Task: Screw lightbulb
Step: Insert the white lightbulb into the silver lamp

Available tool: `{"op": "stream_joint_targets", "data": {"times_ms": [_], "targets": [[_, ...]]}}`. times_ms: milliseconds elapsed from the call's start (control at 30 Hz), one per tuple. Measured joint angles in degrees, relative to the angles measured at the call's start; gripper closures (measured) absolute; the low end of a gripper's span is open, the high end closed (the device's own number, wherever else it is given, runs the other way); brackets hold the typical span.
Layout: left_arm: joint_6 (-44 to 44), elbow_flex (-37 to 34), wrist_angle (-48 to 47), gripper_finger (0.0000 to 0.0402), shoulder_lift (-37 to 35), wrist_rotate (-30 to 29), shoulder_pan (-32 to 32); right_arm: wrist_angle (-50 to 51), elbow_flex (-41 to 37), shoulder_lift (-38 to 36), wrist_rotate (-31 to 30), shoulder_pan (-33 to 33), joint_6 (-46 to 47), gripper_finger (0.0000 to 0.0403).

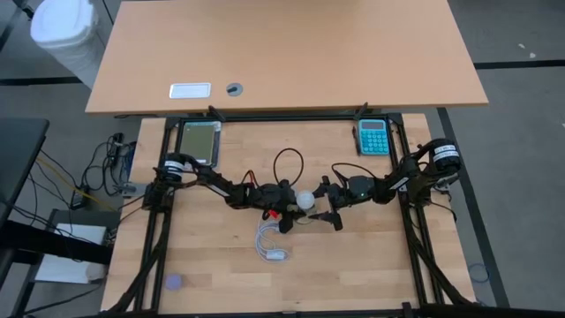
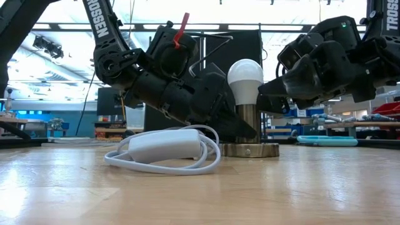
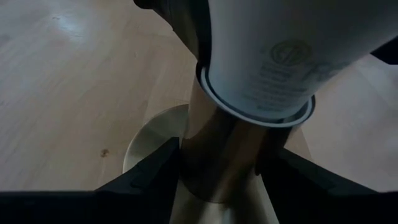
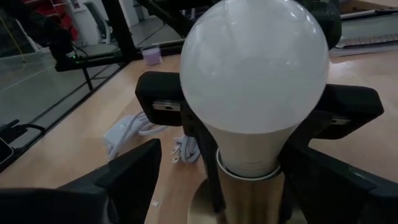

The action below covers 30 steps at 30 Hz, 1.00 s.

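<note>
The brass socket post (image 3: 224, 155) is clamped by the left gripper (image 3: 217, 177). The lightbulb (image 2: 245, 80) is already seated upright in it. The right gripper (image 4: 217, 180) is spread around the bulb neck; perhaps final turns remain.

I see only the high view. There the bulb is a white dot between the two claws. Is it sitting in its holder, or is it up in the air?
Observer: In the low view the lightbulb stands upright on top of a metal post that has a round foot on the table.
Operator: Does one claw hold something?
Observer: Yes. The left claw is clamped on the metal post, just under the lightbulb.
Operator: And the right one?
Observer: The right claw is open. It has one finger on each side of the lightbulb's neck, with a gap on both sides.
</note>
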State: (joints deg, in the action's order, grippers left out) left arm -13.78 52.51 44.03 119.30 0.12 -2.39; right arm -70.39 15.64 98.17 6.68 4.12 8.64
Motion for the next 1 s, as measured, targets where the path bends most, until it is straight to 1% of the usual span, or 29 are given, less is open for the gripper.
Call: {"op": "stream_joint_targets", "data": {"times_ms": [233,533,733,1000], "targets": [[0.0,0.0,-0.2,0.0184,-0.1,0.0,0.0,0.2,0.0,0.0,-0.4,-0.2,-2.1,0.0077],[0.1,0.1,-0.2,0.0184,-0.1,-0.2,0.0,-0.3,0.0,0.0,-2.0,-0.2,-3.3,0.0092],[0.1,0.1,-0.2,0.0184,-0.2,0.7,0.1,-0.3,0.0,0.2,-2.5,-0.5,-5.2,0.0095],[0.0,0.1,-0.2,0.0184,-0.2,0.8,0.1,-0.7,0.0,0.2,-2.9,-0.4,-4.4,0.0096]]}}
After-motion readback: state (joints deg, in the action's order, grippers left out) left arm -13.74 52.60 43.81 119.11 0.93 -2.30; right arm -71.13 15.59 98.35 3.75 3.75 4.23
